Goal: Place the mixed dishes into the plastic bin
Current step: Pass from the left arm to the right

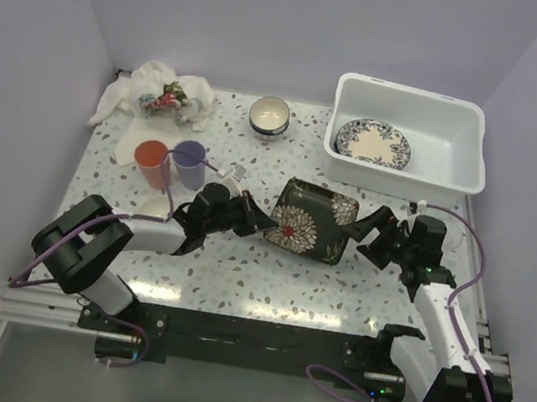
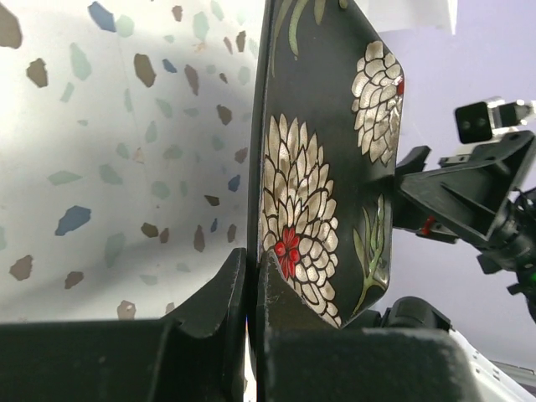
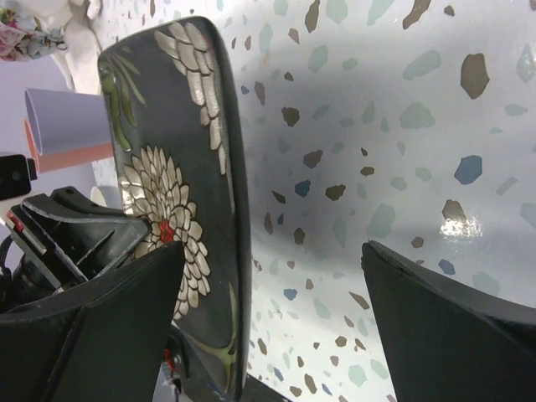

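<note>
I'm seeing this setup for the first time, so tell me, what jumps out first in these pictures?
The dark floral square plate in the middle of the table draws the eye, with the left pincer shut on its left edge and the right pincer open at its right edge. Next comes the white plastic bin at the far right, holding one blue-patterned plate.

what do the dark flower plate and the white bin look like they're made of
The dark floral square plate is probably glazed ceramic, possibly melamine: smooth, faintly shiny face, crisp printed flowers. The plastic bin looks like moulded white plastic: smooth, slightly glossy walls, rounded corners, flared rim.
</note>
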Robot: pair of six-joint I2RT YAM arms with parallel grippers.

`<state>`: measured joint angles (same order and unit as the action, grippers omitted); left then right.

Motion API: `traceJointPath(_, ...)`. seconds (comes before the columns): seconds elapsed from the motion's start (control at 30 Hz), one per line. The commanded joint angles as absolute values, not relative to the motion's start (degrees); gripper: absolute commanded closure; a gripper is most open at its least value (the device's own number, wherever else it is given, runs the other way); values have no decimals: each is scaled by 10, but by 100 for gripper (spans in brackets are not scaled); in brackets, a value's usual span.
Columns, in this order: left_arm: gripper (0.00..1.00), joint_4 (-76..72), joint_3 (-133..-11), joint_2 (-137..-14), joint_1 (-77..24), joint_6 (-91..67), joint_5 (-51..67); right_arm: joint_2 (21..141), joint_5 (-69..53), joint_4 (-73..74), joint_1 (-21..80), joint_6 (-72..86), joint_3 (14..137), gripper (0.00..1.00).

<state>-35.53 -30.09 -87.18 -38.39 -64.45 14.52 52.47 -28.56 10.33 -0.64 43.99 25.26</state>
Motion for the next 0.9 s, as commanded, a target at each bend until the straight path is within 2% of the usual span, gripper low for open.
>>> traceJointPath(0.0,100,-491,-320,-825,-394,-673,172,535,-316,45,-4,461,243,12)
traceJointPath(0.2,100,-488,-330,-826,-408,-668,172,545,-327,33,-4,458,240,24)
traceJointPath(0.33,100,-495,-330,-822,-413,-669,171,550,-338,20,-4,463,239,40)
traceJointPath(0.4,100,-500,-329,-817,-415,-671,166,552,-340,18,-4,464,240,45)
traceJointPath(0.5,100,-505,-329,-816,-415,-671,167,555,-347,18,-4,463,241,60)
traceJointPath(0.53,100,-506,-330,-816,-416,-673,168,553,-349,19,-5,462,242,68)
traceJointPath(0.6,100,-505,-329,-816,-415,-671,168,548,-350,28,-5,461,243,77)
traceJointPath(0.63,100,-504,-329,-814,-416,-668,168,545,-348,32,-4,460,249,86)
traceJointPath(0.7,100,-497,-326,-810,-414,-657,164,534,-346,45,-4,461,254,95)
traceJointPath(0.73,97,-491,-323,-803,-413,-650,160,532,-345,49,-4,461,262,100)
traceJointPath(0.77,93,-484,-321,-798,-412,-629,157,526,-345,54,-4,462,268,100)
traceJointPath(0.8,84,-460,-321,-791,-411,-616,148,522,-345,62,-5,462,272,100)
traceJointPath(0.87,75,-432,-320,-767,-407,-577,137,519,-344,71,-4,464,293,100)
